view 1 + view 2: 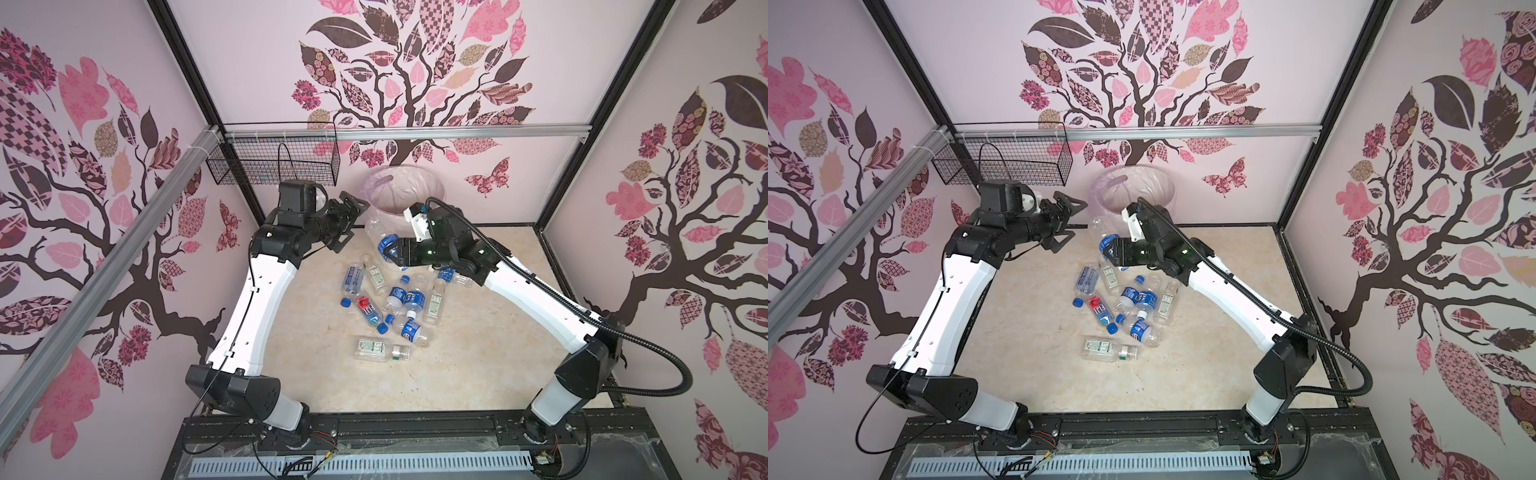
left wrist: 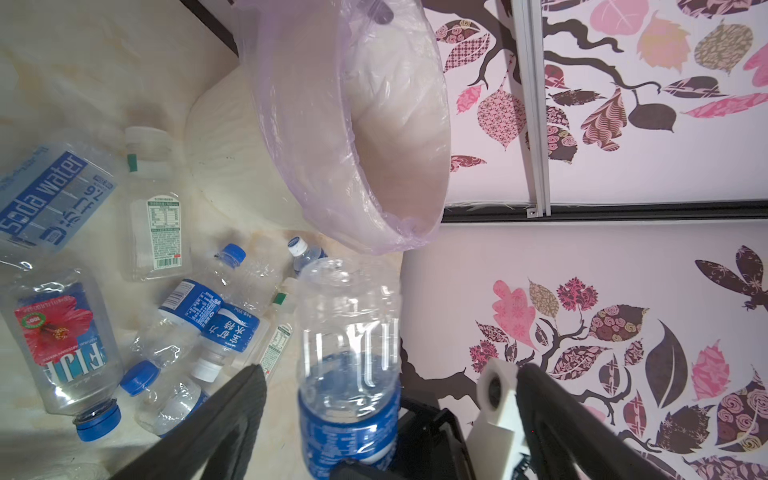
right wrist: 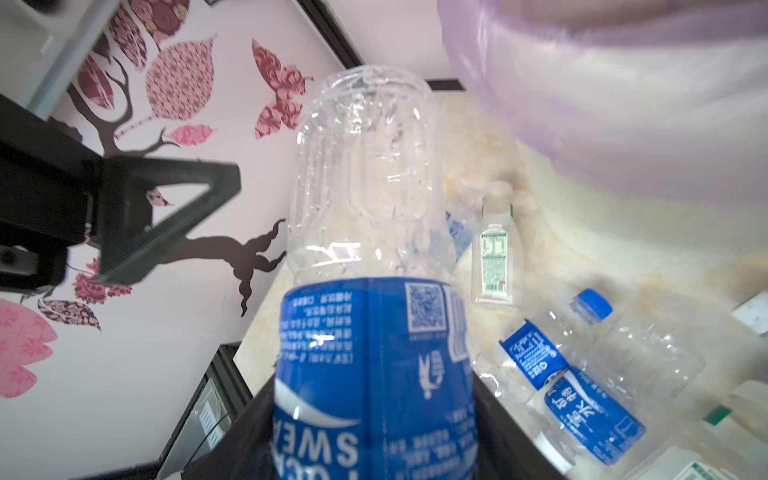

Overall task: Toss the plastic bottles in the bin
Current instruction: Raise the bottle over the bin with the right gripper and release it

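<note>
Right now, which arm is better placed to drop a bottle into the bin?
The right, I'd say: the right gripper is shut on a blue-labelled bottle close beside the bin, while the left gripper stands open and empty.

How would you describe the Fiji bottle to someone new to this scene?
Find the bin at the back; bottles lie heaped on the table before it. At the heap's left edge lies the Fiji bottle, the only one with a red flower on its label.

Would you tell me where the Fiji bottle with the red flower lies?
In both top views the Fiji bottle lies at the left edge of the pile, just below the soda water bottle.
</note>
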Action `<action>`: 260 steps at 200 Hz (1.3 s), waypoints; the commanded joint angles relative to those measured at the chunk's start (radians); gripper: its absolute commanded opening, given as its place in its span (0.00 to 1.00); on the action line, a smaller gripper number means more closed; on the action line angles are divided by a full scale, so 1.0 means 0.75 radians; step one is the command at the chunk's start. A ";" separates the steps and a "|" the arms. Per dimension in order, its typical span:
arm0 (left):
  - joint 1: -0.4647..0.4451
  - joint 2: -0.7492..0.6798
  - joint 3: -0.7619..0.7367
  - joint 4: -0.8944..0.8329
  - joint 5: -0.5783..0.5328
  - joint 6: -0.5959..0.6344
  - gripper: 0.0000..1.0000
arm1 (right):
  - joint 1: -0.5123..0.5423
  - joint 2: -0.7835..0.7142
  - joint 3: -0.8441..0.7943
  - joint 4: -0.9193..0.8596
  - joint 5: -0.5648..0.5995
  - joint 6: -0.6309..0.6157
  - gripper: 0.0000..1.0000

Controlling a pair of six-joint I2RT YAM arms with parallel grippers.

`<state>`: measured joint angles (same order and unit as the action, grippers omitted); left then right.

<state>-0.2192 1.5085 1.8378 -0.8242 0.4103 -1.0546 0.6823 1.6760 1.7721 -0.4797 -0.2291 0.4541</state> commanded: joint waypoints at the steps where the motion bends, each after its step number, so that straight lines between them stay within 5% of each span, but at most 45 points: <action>1: 0.001 0.014 0.082 -0.078 0.030 0.077 0.97 | -0.083 0.053 0.179 -0.074 0.076 -0.029 0.50; 35: 0.000 0.021 0.127 -0.143 0.004 0.154 0.97 | -0.193 0.143 0.459 -0.160 0.154 -0.066 0.50; 88: -0.047 -0.009 0.148 -0.150 0.009 0.139 0.97 | -0.267 0.297 1.050 -0.193 0.481 -0.181 0.55; 145: -0.072 -0.035 0.053 -0.142 0.054 0.103 0.97 | -0.267 0.223 0.898 0.160 0.639 -0.200 0.55; 180: -0.074 -0.042 0.042 -0.141 0.076 0.089 0.97 | -0.267 0.532 1.062 -0.108 0.548 -0.031 0.54; 205: -0.074 -0.048 0.042 -0.147 0.081 0.093 0.97 | -0.271 0.781 1.400 -0.328 0.460 0.065 0.77; 225: -0.074 -0.063 0.019 -0.151 0.083 0.094 0.97 | -0.270 0.714 1.308 -0.217 0.450 0.080 0.98; 246: -0.074 -0.064 0.008 -0.153 0.081 0.093 0.97 | -0.271 0.516 0.987 -0.010 0.471 0.063 1.00; 260: -0.074 -0.057 0.012 -0.153 0.075 0.093 0.97 | -0.271 0.477 0.968 -0.012 0.478 0.042 1.00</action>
<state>-0.2733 1.4826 1.8629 -0.9325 0.4580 -0.9909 0.4805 2.1895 2.5175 -0.5819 0.1280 0.4900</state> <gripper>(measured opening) 0.972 0.995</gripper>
